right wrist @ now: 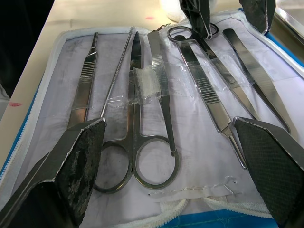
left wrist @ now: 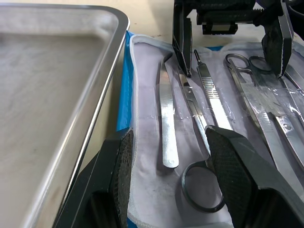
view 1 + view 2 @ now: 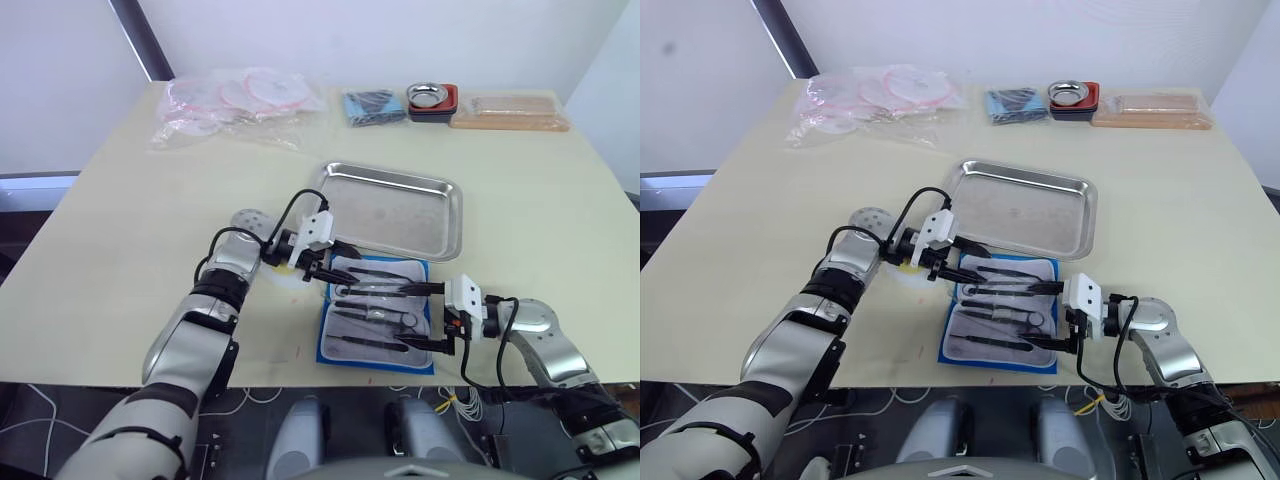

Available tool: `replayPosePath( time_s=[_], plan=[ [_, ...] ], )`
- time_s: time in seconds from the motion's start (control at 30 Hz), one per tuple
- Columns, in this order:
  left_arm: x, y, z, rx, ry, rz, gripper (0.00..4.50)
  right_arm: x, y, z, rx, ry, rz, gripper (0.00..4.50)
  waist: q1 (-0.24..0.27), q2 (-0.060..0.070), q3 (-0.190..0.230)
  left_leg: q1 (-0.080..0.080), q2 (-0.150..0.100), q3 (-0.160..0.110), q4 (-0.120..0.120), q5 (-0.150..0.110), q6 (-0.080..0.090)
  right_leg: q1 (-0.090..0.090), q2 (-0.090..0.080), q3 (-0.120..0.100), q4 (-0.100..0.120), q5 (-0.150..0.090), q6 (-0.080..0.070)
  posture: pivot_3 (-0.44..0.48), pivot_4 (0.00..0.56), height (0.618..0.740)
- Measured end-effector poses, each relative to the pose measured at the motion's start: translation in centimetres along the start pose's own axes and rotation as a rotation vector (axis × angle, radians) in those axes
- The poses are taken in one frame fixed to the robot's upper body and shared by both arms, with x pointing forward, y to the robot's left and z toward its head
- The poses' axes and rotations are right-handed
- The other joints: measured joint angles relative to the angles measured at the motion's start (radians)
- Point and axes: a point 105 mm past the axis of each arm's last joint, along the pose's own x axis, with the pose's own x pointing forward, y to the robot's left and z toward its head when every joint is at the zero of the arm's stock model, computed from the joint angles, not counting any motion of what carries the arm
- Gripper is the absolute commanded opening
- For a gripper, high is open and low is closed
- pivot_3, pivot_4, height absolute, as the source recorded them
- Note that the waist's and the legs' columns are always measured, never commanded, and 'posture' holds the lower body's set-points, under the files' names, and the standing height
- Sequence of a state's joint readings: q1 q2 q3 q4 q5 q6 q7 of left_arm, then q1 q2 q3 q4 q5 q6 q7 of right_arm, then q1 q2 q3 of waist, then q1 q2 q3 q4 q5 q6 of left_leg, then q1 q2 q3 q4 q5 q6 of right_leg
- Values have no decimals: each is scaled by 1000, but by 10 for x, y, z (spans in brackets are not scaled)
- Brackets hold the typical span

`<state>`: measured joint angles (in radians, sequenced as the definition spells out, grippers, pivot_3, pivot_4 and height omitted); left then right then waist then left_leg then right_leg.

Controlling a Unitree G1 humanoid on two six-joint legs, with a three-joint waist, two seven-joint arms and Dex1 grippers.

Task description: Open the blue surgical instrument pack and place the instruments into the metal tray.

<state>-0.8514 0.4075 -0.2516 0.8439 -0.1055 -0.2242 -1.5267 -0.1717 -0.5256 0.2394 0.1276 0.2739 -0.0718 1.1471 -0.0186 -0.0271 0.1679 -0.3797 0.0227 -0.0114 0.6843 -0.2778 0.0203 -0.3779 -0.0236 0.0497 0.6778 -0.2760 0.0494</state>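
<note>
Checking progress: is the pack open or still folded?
Open. The pack lies spread flat beside the tray, pale lining up, with the instruments lying in a row on it.

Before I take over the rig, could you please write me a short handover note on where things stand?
Left gripper: open, low over the pack's end nearest the tray, holding nothing.
Right gripper: open, at the pack's right side, holding nothing.
Blue surgical instrument pack: lies open and flat on the table near the front edge, just in front of the metal tray.
Instruments: all on the pale lining, some under clear straps.
Done: pack opened.
Left: every instrument has yet to go into the tray, which holds none.
</note>
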Motion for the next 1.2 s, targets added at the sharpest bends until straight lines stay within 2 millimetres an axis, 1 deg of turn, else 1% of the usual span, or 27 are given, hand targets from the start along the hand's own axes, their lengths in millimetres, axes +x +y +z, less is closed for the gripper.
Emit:
replayPosePath(
  time_s=[0.03, 0.07, 0.1, 0.13, 0.17, 0.87, 1.2],
  plan=[
    [-1, 0, 0, -2, -4, 3, 2585, 0, 0, 0, 0, 0, 0, 4500, 0, 0, 0, 0, 0, 0, 0, 0, 0, 0, 0, 0, 0, 0, 0, 0, 150, 740],
    [-1, 0, 0, -2, -4, 3, 2301, 0, 0, 0, 0, 0, -1, 4500, 0, 0, 0, 0, 0, 0, 0, 0, 0, 0, 0, 0, 0, 0, 0, 0, 150, 740],
    [-1, 0, 0, -1, -4, 3, 2301, 0, 0, 0, 0, 0, -1, 4500, 0, 0, 0, 0, 0, 0, 0, 0, 0, 0, 0, 0, 0, 0, 0, 0, 150, 740],
    [-1, 0, 0, -1, -4, 4, 1884, 0, 0, 0, 1, -1, -1, 4500, 0, 0, 0, 0, 0, 0, 0, 0, 0, 0, 0, 0, 0, 0, 0, 0, 150, 740],
    [-1, 0, 0, -1, -5, 6, 1612, 0, 0, 0, 1, -1, -1, 4500, 0, 0, 0, 0, 0, 0, 0, 0, 0, 0, 0, 0, 0, 0, 0, 0, 150, 740],
    [2, -2, -4, 5, 23, -4, 1612, 0, 1, -1, 4, -5, -19, 4500, 0, 0, 0, 0, 0, 0, 0, 0, 0, 0, 0, 0, 0, 0, 0, 0, 150, 740],
    [6, 3, -9, -7, 79, 31, 1612, 0, 1, -2, 9, -4, -26, 4500, 0, 0, -4, 0, 0, 0, 0, 0, 0, 0, 0, 0, 0, 0, 0, 0, 150, 740]
  ],
)
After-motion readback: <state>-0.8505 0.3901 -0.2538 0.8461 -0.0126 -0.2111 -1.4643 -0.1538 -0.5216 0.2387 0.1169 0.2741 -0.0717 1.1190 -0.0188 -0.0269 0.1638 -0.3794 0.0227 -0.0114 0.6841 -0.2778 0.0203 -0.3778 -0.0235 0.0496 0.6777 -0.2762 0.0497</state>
